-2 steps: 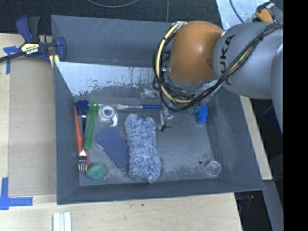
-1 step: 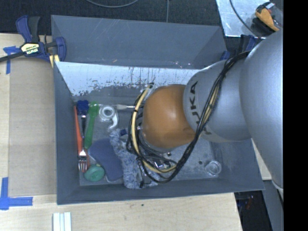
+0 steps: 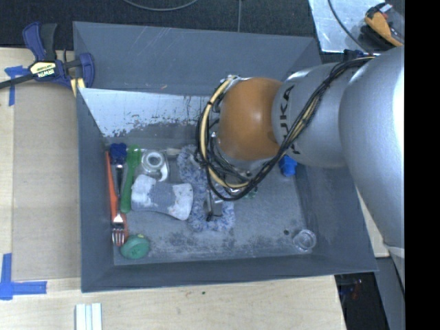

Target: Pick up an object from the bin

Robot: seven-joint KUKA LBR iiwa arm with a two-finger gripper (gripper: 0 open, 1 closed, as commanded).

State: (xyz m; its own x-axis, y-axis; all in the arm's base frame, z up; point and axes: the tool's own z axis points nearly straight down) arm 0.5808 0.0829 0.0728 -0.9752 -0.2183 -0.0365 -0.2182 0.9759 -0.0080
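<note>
orange wrist cover (image 3: 247, 126) of the arm hangs over the middle of the grey bin (image 3: 206, 53), with cables looped round it. just below it the gripper (image 3: 214, 209) is down at a crumpled blue-grey cloth (image 3: 188, 165) lying mid-bin; whether it is open or closed, i cannot tell. a white crumpled wad (image 3: 181, 202) touches the cloth's left side, and an orange-handled fork (image 3: 112, 184) lies along the left wall.

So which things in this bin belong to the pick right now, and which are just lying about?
In play: gripper, over mid-bin; blue-grey speckled cloth under it.

Lying about: orange-handled fork and green pen along the left wall; white crumpled wad; green round lid; clear round cap, lower right.
</note>
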